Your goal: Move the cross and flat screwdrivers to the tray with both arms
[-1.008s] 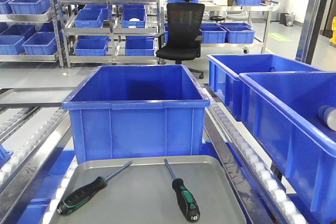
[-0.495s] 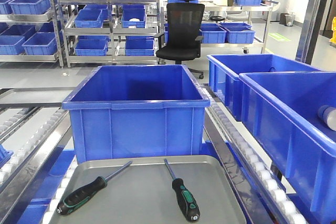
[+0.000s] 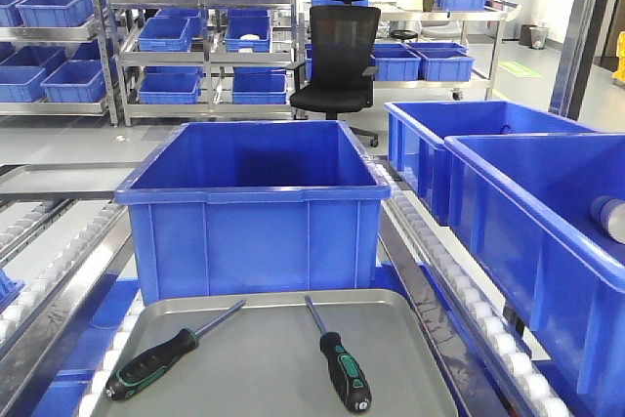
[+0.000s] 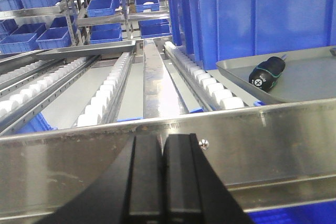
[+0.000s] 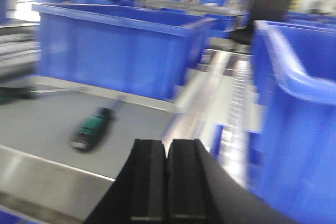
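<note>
You've got two screwdrivers on one grey tray (image 3: 264, 368), both lying flat and well apart from each other. The left screwdriver (image 3: 156, 358) points its shaft up and to the right; the right screwdriver (image 3: 340, 366) points its shaft up and slightly left. Both have black-and-green handles.

Your left gripper (image 4: 163, 174) has its fingers pressed together, holding nothing. From it, the tray sits ahead and to the right, beyond a steel rail (image 4: 168, 145), with one handle end (image 4: 268, 72) facing you. Straight ahead of it run white roller tracks (image 4: 113, 90).

Your right gripper (image 5: 168, 179) is also closed on nothing, pads touching. The picture is blurred here. The nearer screwdriver (image 5: 93, 128) lies ahead and to the left of it on the tray.

Beyond the tray stands one large blue bin (image 3: 252, 207), hard against the tray's far edge. Two more blue bins (image 3: 527, 212) line up to the right of your right gripper.
</note>
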